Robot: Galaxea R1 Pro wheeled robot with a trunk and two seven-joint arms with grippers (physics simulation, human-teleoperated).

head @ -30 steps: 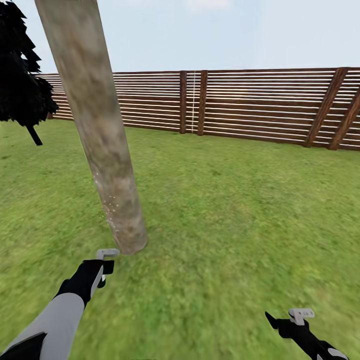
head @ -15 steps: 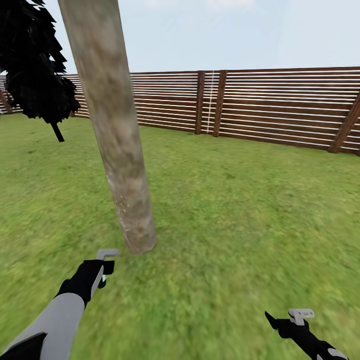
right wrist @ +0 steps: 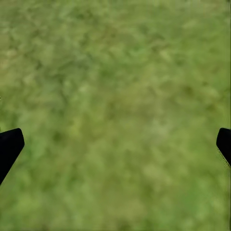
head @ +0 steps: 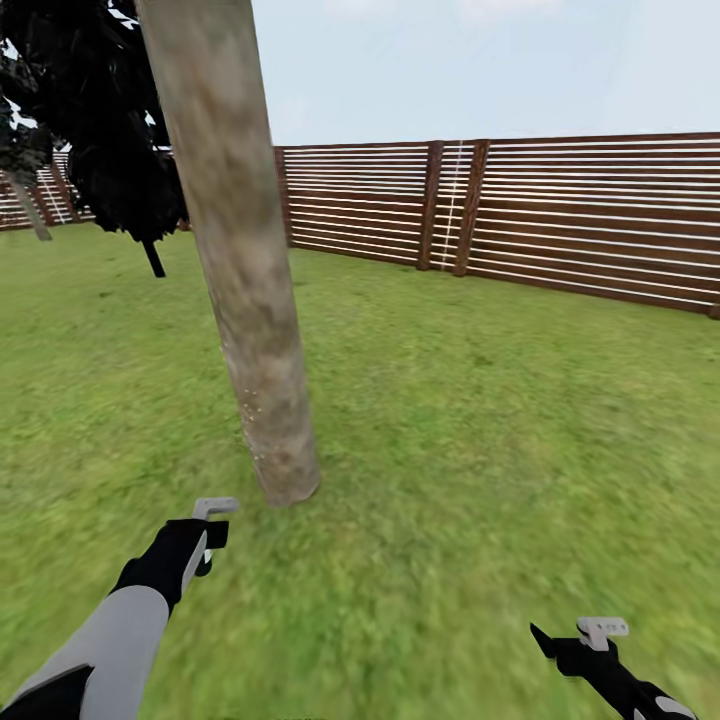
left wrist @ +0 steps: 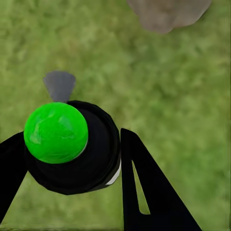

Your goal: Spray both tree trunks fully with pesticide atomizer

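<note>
Left gripper (head: pixel 207 535) clamped on load; right gripper (right wrist: pixel 115 144) jaws spread.

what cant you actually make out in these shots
- Tree trunk: its top is cut off by the upper edge of the head view, and its far side faces away, so full spray cover cannot be judged.
- Spray bottle: in the left wrist view its own top hides its lower body.
- Right gripper: all but its fingertips is cut off at the right wrist view's edges.

A slim dark cypress-like tree (head: pixel 120 130) stands on a thin trunk near the fence's left stretch. Beyond it a pale thin trunk (head: pixel 35 215) leans. Pale blue sky (head: pixel 480 60) hangs overhead.
</note>
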